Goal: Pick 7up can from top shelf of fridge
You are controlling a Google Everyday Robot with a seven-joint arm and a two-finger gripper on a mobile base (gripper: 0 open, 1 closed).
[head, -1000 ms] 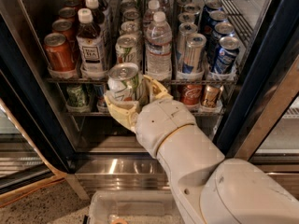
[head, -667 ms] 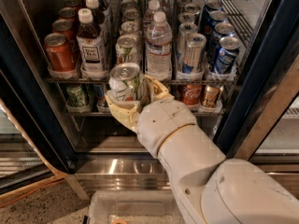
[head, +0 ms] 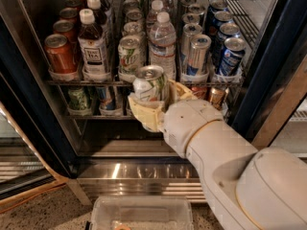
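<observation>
My gripper (head: 152, 104) is shut on the 7up can (head: 149, 85), a short silver-white can with green lettering and a shiny lid. I hold it upright just in front of the open fridge (head: 29, 95), level with the front edge of the top shelf (head: 144, 81). Its yellowish fingers (head: 144, 113) wrap the can's lower half and hide it. My white arm runs from the lower right. Another 7up can (head: 129, 54) stands in the shelf lane directly behind the held one.
On the top shelf stand orange-red cans (head: 60, 54), tea bottles (head: 92, 44), water bottles (head: 162, 44), slim silver cans (head: 197, 55) and blue cans (head: 231, 56). A lower rack (head: 91, 113) holds more cans. A clear plastic bin (head: 141, 213) lies in front.
The gripper and the held can have shifted a little to the right in front of the shelf edge.
</observation>
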